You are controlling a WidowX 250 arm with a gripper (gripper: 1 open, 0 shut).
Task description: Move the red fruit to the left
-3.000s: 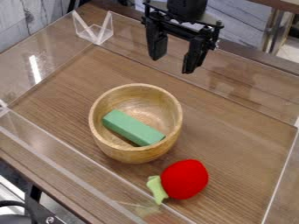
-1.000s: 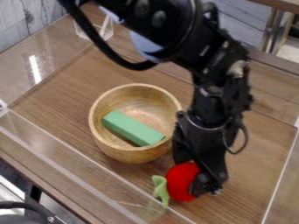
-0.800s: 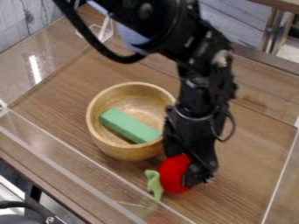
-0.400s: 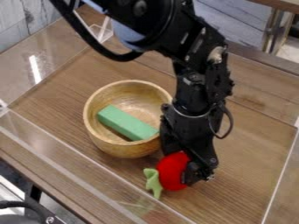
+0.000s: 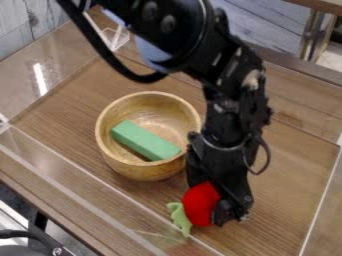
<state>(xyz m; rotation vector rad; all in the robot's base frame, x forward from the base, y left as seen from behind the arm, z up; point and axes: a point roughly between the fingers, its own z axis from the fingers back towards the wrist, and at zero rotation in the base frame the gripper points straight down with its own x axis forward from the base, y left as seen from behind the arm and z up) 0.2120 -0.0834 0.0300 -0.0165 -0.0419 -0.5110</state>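
The red fruit (image 5: 198, 203) lies on the wooden table near the front edge, with its light-green leaves (image 5: 177, 218) pointing to the lower left. My black gripper (image 5: 214, 204) points straight down over it, jaws wide apart, one finger on either side of the fruit and low to the table. The right half of the fruit is hidden behind the gripper body. I cannot tell whether the fingers touch it.
A wooden bowl (image 5: 112, 163) holding a green rectangular block (image 5: 144, 141) stands just left of the gripper, nearly touching it. Clear plastic walls (image 5: 51, 178) fence the table at the front left and at the right (image 5: 321, 205). Bare wood lies left of the fruit.
The fruit is about where it was, with the gripper around it. The bowl has shifted slightly left. The jaws have stayed wide.
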